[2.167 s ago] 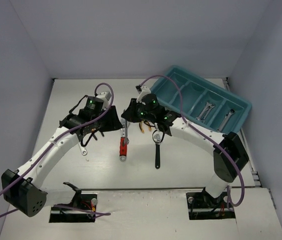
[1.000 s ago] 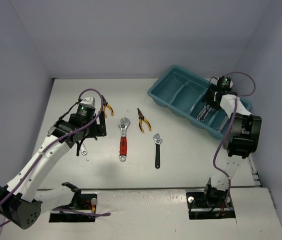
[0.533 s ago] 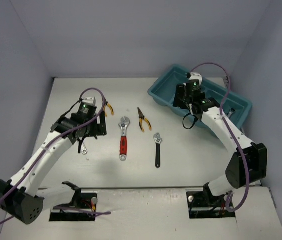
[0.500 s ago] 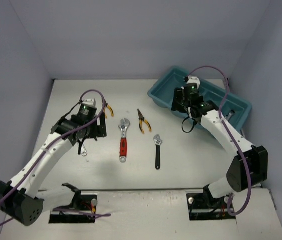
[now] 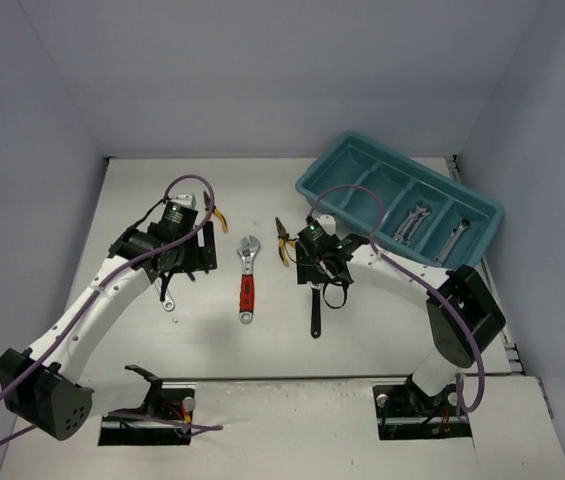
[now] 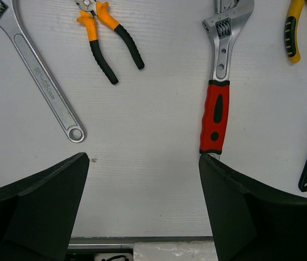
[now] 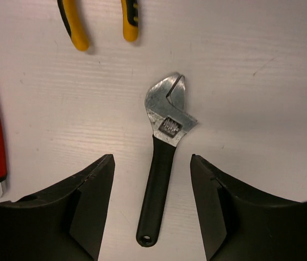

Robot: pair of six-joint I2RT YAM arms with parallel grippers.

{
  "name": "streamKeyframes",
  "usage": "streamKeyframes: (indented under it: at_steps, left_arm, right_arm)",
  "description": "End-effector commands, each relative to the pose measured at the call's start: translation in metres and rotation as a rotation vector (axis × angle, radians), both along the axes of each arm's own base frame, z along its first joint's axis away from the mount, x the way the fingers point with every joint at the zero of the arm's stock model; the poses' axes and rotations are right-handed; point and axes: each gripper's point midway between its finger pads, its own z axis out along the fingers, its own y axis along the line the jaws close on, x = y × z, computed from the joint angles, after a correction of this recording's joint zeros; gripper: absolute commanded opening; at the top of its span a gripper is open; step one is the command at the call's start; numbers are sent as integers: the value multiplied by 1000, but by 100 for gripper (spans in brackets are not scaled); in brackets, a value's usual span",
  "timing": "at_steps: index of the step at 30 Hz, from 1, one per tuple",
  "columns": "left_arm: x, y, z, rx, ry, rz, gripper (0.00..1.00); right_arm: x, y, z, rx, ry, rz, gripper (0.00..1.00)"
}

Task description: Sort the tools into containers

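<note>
While two silver wrenches [image 5: 414,221] are already laid in the blue tray [image 5: 334,190] at the far right, three more are left on the worktop [image 5: 382,320]. The black-handled wrench [image 7: 162,163] is straddled by the right fingers [image 7: 82,201], spread and not yet gripping, and the left fingers [image 6: 39,201] are spread too, with nothing held.

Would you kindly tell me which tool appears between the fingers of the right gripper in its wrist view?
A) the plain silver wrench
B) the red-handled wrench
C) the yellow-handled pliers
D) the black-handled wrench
D: the right wrist view shows the black-handled wrench framed between the fingers of the open right gripper, untouched by either.
</note>
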Motion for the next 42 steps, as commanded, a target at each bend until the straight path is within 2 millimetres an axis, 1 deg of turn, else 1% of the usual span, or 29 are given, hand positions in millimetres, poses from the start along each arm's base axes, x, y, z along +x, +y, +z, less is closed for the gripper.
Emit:
streamKeyframes:
  at_steps: [1,8,11,15,24,29,34,36,38,42]
  left_arm:
    - [8,-4,19,-39,-53,12,79]
    - [4,-2,16,-32,-48,6,79]
    - [4,-2,15,-34,-45,4,79]
    - [3,-1,15,-33,-46,5,79]
    - [1,0,9,-23,-35,7,79]
    - [1,2,7,-12,-29,7,79]
    - [2,2,4,-4,-20,1,79]
    - [2,3,4,0,-22,0,79]
    - [2,4,4,4,-25,1,79]
    - [2,8,4,13,-28,3,79]
  right_arm:
    - [-14,-1,-18,14,64,-82,53]
    - [-27,-5,-39,-14,139,-85,50]
    - [-31,-1,-44,-4,172,-69,49]
    - [-44,1,-55,-1,232,-61,44]
    - [-63,-11,-71,-41,283,-100,35]
    - [-67,-18,-82,-86,307,-117,30]
    - [-65,-22,-93,-129,327,-124,18]
    - [-66,-25,-98,-148,339,-127,8]
    - [-65,-28,-101,-169,344,-131,1]
    - [-56,-35,-101,-235,334,-119,0]
